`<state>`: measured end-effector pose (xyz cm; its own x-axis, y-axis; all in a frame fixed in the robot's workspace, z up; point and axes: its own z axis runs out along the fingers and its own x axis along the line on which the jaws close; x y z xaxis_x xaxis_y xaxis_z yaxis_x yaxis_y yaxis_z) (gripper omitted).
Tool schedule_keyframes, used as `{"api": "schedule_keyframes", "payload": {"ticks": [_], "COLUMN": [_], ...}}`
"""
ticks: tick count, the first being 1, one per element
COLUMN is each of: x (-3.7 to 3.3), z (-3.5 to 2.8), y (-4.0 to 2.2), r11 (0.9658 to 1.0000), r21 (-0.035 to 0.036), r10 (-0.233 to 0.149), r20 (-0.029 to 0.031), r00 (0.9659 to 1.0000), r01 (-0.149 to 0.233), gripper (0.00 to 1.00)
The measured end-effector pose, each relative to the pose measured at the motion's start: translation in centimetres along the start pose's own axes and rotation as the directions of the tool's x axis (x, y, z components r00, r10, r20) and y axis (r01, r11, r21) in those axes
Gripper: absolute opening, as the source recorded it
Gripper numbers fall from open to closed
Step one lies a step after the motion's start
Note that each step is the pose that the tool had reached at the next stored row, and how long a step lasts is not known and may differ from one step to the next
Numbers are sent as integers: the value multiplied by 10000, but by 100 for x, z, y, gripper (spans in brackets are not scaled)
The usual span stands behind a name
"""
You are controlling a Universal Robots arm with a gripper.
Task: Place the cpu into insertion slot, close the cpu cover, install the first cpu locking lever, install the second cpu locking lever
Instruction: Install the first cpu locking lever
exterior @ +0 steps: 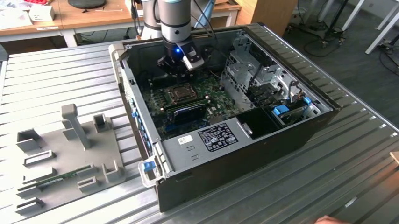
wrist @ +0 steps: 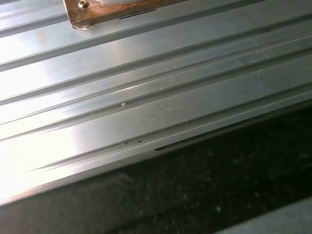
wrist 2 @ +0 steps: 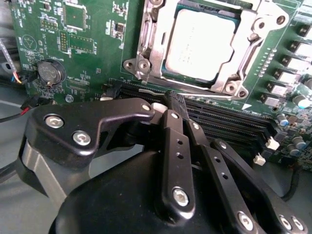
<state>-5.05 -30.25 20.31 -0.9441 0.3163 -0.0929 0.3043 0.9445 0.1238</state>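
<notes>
Ribbed metal table (exterior: 56,70) holds the computer case (exterior: 249,154); inside, the gripper (wrist 2: 165,105), fingers together and empty, hovers just beside the cpu (wrist 2: 202,44)

computer case (exterior: 249,156): 1 | circuit board (wrist 2: 97,46): 1 | cpu (wrist 2: 202,44): 1 | cpu cover (wrist 2: 150,36): 1 | coin battery (wrist 2: 51,72): 1 | robot arm (exterior: 174,18): 1 | gripper (wrist 2: 166,103): 1

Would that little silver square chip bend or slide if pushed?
The small flat silver-grey square chip looks metal-topped, so probably stiff. The thin silver metal frame overlaps its edges, so it likely would not slide.
</notes>
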Motion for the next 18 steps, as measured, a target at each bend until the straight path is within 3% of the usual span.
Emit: {"api": "schedule_keyframes", "payload": {"ticks": [18], "x": [6], "z": [34], "y": [-13], "r11": [10000], "r21": [35], "r10": [-14], "r20": [99], "r00": [9999], "r01": [14], "gripper": [10]}}
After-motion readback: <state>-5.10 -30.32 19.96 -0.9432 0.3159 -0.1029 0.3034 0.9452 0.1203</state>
